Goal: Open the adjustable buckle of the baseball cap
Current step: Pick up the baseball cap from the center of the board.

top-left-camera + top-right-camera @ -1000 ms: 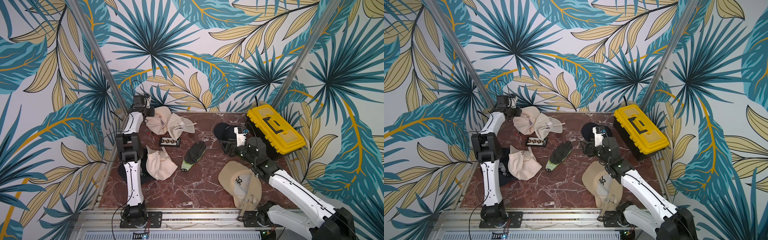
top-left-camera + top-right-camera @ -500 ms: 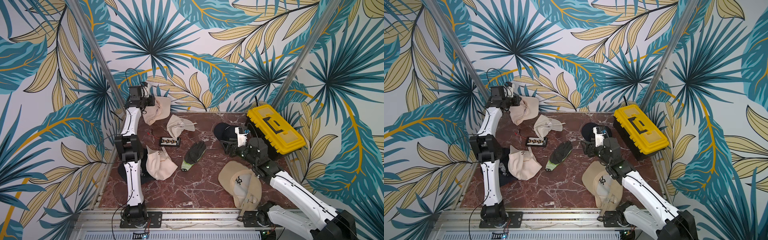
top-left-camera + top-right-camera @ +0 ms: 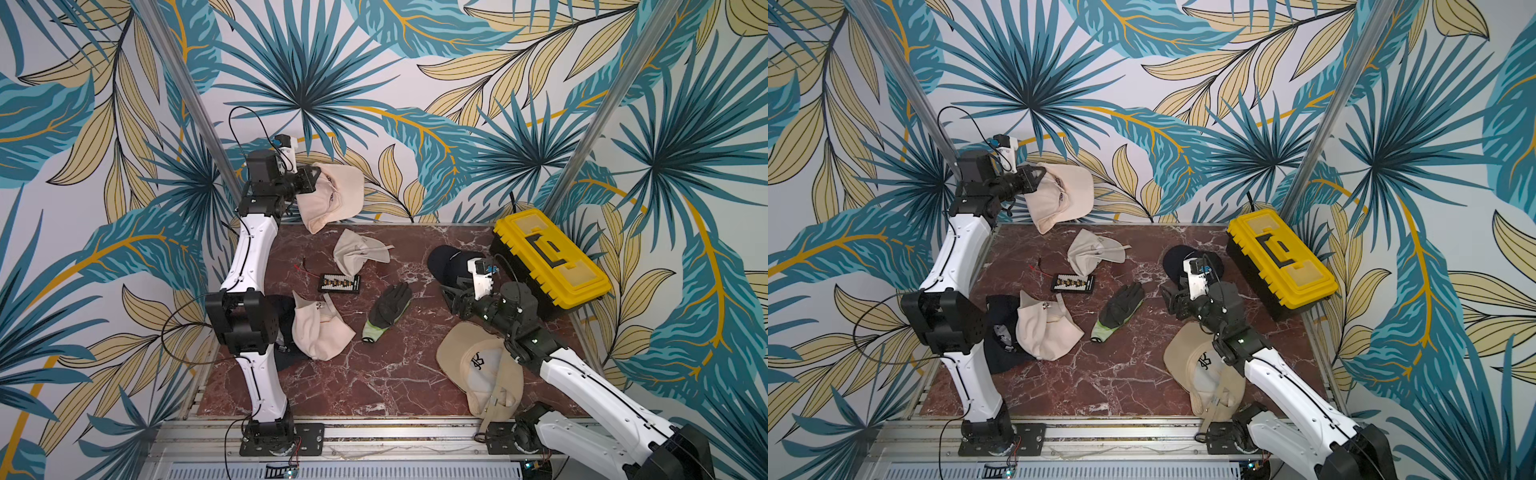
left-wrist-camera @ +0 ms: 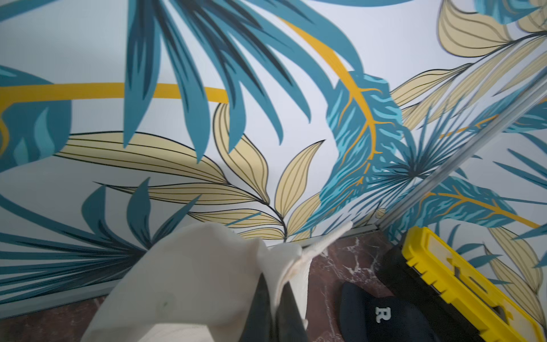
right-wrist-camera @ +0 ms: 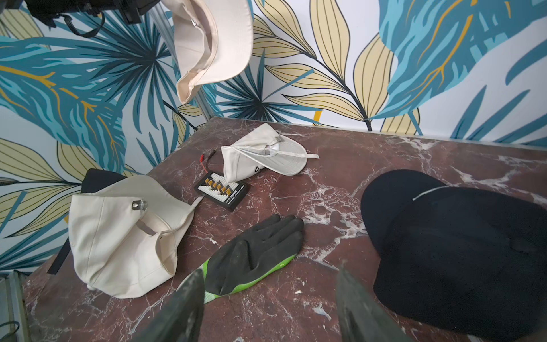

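Note:
A cream baseball cap point(image 3: 332, 195) hangs in the air by the back wall, brim to the right, in both top views point(image 3: 1063, 195). My left gripper point(image 3: 313, 176) is shut on its rear edge; in the left wrist view the fingers point(image 4: 260, 302) pinch a fold of the cap's cloth point(image 4: 192, 272). A small metal buckle point(image 5: 193, 21) shows on the hanging cap point(image 5: 213, 44) in the right wrist view. My right gripper point(image 3: 453, 297) stands open low over the table, empty point(image 5: 266, 275), between a black glove point(image 5: 254, 254) and a navy cap point(image 5: 458, 251).
On the marble table point(image 3: 374, 374) lie a pale cap point(image 3: 359, 251), a cream cap point(image 3: 320, 332) over a dark one, a tan cap point(image 3: 478, 365), the black glove point(image 3: 388, 309) and a small connector board point(image 3: 338, 283). A yellow toolbox point(image 3: 548, 257) stands at the back right.
My left gripper has closed on the cream cap and lifted it off the table, up toward the back wall. The right arm has barely moved.

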